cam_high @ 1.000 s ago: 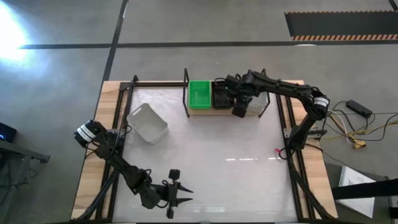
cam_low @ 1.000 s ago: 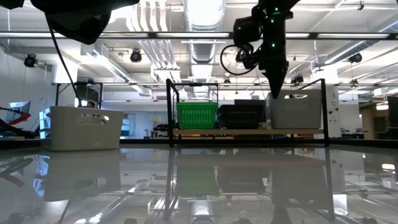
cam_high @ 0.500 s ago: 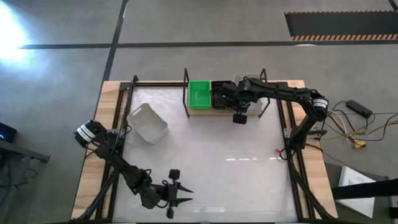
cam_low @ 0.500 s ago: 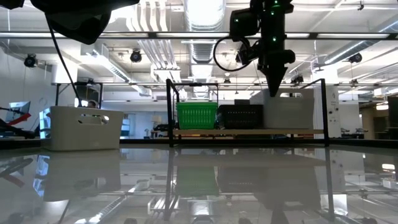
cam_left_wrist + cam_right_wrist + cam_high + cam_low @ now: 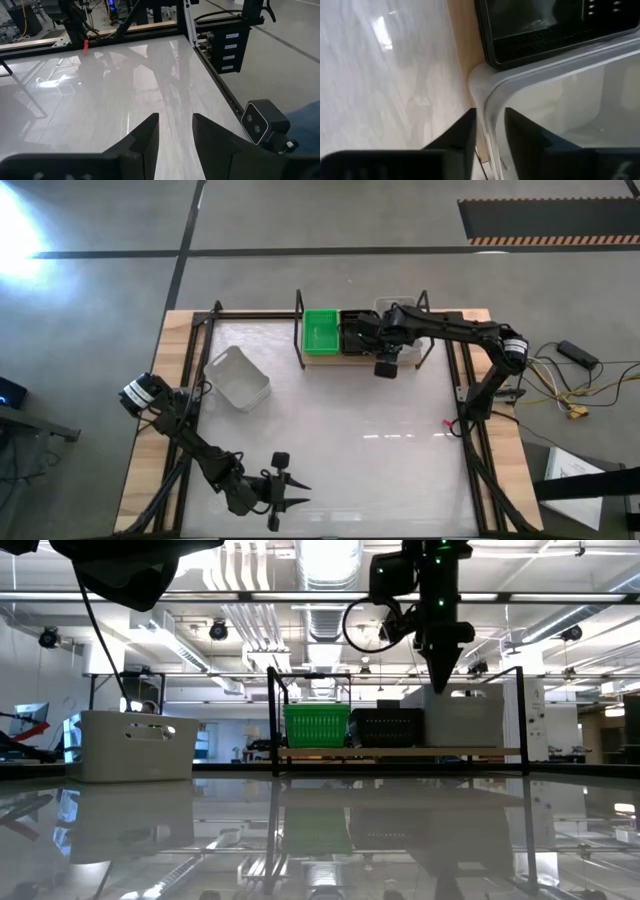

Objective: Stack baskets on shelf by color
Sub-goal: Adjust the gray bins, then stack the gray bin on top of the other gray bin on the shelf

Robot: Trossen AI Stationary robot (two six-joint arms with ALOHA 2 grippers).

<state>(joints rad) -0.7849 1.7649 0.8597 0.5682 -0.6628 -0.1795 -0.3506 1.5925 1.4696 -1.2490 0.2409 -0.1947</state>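
Two claws: right claw [image 5: 487, 131] astride white basket [image 5: 560, 105] rim on shelf [image 5: 400, 752], fingers apart; left claw [image 5: 175, 131] released. No legible writing.

Tabletop [image 5: 330, 450]: glossy white, smooth, mirrors the ceiling lights and the shelf. Shelf [image 5: 400, 751]: light matt wood plank, thin black metal rod frame. On the shelf: green basket [image 5: 321, 332], bright plastic, ribbed mesh walls; black basket [image 5: 386, 727] beside it, perforated plastic, slightly shiny rim; translucent basket [image 5: 560, 100], milky smooth plastic, semi-gloss, rounded rim. White basket [image 5: 238, 378] well apart from the shelf: opaque matt plastic. Right gripper [image 5: 489, 131] fingers and left gripper [image 5: 175, 131] fingers: dark matt plastic. Table edge: pale wood.
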